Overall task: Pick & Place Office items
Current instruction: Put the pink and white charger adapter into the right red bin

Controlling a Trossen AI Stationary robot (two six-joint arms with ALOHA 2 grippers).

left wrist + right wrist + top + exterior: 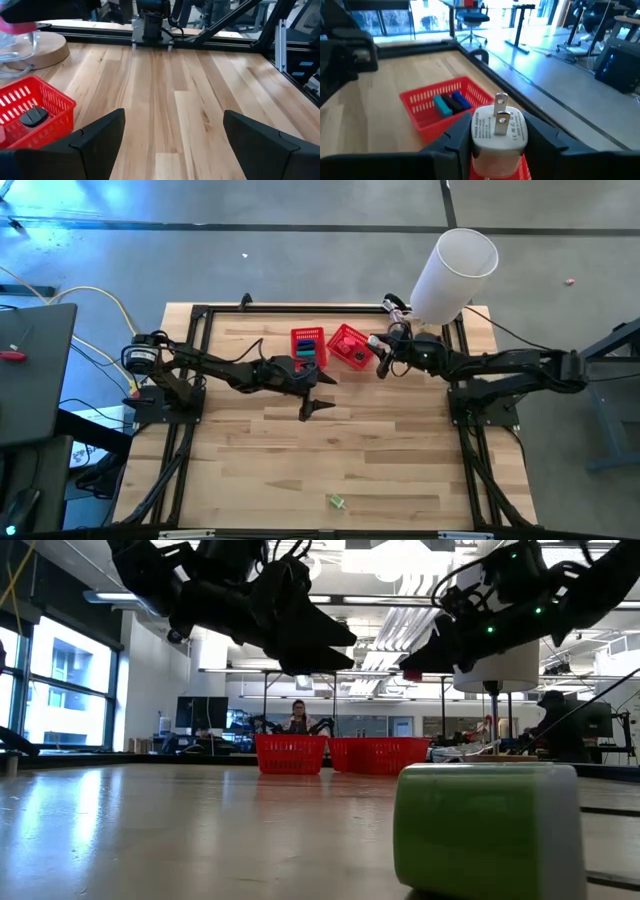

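Mid-task. Left basket [308, 346], top centre of high view, already holds teal, black, blue items [451, 103]. Right basket [349, 344] beside it holds black item [33, 116]. Right gripper [499, 131] clamps white plug adapter [498, 131] above right basket, not yet dropped. Left gripper [172, 137] spread wide, empty, over bare wood mid-frame. Green item [336, 502] left alone at bottom centre, well apart from baskets.

The green item [487, 825] is blurred and cut off below.
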